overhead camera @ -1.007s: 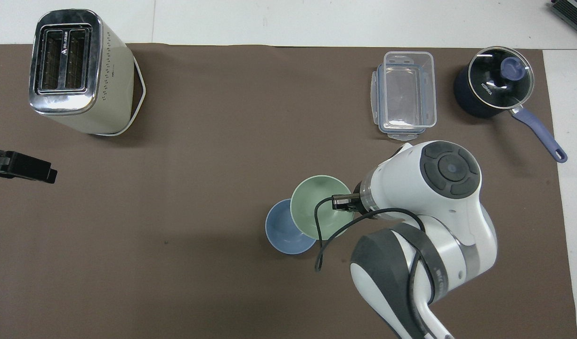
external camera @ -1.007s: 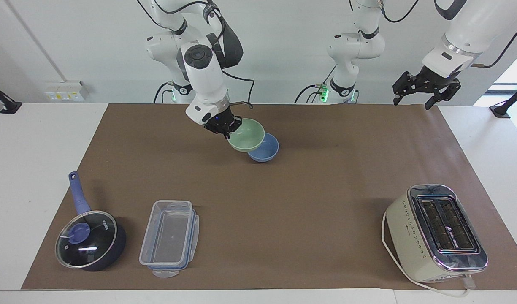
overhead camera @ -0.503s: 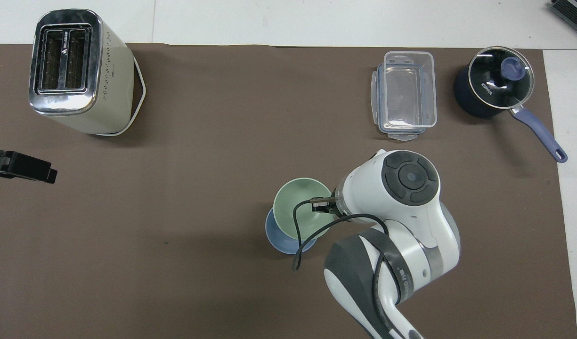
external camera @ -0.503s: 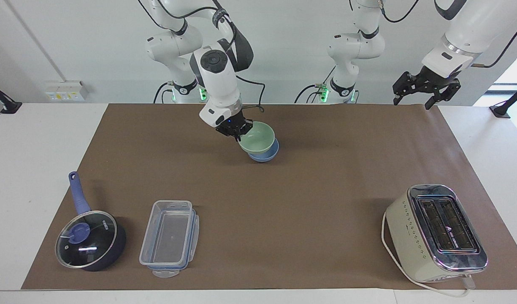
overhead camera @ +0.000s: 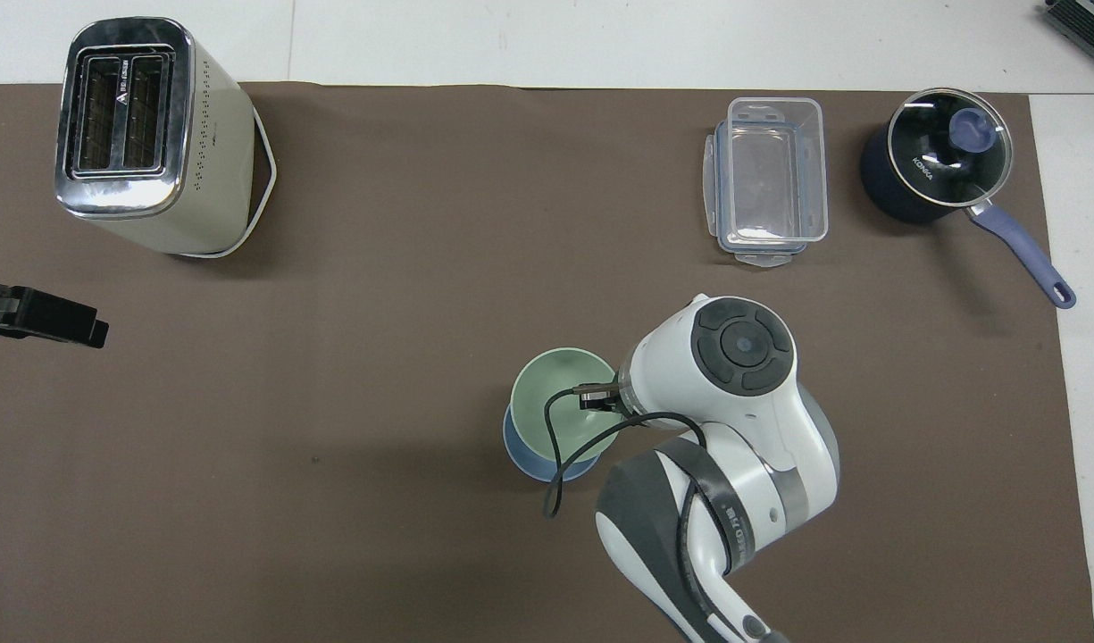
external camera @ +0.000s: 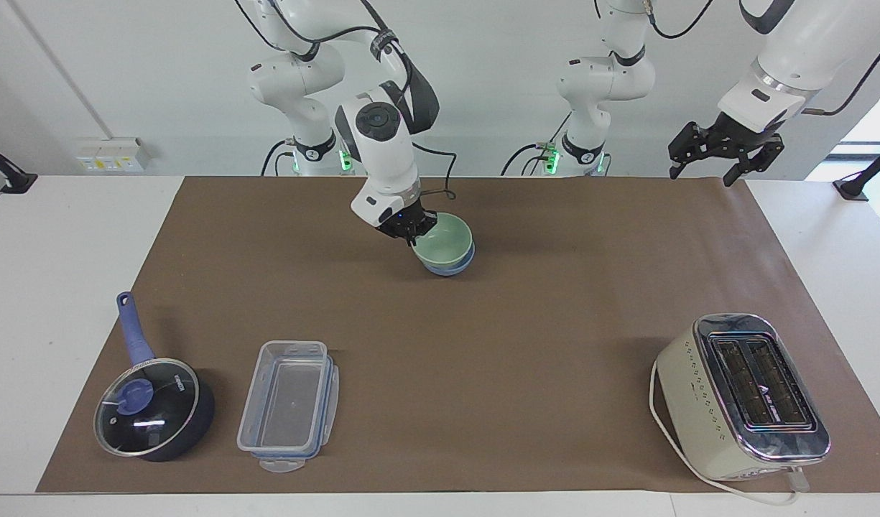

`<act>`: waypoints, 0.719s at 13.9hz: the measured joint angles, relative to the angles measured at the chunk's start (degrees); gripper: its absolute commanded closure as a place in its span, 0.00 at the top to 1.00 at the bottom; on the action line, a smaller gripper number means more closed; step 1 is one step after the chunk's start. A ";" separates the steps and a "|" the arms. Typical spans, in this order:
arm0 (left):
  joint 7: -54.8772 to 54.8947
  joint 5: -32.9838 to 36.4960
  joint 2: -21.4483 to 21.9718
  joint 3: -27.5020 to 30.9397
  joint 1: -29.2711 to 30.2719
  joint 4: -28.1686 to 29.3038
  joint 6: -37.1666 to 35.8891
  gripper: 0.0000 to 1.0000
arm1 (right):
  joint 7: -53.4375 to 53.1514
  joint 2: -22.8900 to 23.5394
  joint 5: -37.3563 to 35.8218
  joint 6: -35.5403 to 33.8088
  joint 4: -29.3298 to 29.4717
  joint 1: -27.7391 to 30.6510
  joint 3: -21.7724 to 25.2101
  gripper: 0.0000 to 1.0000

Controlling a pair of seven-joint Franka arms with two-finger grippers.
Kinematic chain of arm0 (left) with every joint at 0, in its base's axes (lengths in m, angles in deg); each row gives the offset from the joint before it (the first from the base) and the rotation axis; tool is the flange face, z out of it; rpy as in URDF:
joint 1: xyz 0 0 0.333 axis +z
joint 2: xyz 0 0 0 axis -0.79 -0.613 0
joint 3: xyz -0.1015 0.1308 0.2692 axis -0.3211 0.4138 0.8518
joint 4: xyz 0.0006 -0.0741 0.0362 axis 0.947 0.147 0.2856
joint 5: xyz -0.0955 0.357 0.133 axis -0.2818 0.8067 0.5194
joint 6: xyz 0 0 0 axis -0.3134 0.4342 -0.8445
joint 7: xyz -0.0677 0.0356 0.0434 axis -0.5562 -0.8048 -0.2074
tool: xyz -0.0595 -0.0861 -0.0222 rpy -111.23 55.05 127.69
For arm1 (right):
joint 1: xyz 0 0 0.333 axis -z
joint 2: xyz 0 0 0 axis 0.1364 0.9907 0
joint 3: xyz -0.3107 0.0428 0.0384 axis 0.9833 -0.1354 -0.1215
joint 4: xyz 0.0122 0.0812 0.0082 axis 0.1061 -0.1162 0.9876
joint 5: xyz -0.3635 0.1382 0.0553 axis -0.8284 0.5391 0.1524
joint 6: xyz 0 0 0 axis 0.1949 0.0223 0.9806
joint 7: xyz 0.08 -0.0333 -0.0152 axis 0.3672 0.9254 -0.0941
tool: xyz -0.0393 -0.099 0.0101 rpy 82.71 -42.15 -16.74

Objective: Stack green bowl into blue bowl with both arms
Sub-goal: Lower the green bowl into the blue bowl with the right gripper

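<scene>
Gripping the green bowl (external camera: 445, 243) over the blue bowl (external camera: 450, 268), right gripper (external camera: 414, 231) clenched; left gripper (external camera: 714, 156) released; saucepan lid (overhead camera: 948, 147) reads KONKA.

Right gripper (external camera: 413, 228) clamped tight, wrist tilted down; left gripper (external camera: 723, 152) waits raised, spread.

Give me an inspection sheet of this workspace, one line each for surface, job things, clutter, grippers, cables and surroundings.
Surface: brown mat over a white table.
Job's things: green bowl held above the blue bowl, the blue rim showing beneath; not yet seated.
Clutter: toaster toward the left arm's end; clear container and lidded saucepan toward the right arm's end.
Grippers: right gripper shut on the green bowl's rim; left gripper open, waiting above the mat's short edge.
Cables: black cable looping at the right wrist; toaster cord on the mat.
Surroundings: wall socket.
</scene>
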 measured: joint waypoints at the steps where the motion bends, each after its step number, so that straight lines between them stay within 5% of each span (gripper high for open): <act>1: 0.00 0.00 0.00 0.00 0.00 0.00 0.00 1.00 | 0.00 0.00 0.00 0.01 -0.28 -0.27 -0.09 0.00; 10: 0.00 0.00 0.00 0.00 0.00 0.00 0.00 1.00 | -0.02 0.14 0.01 3.42 -2.50 -2.19 -0.19 0.00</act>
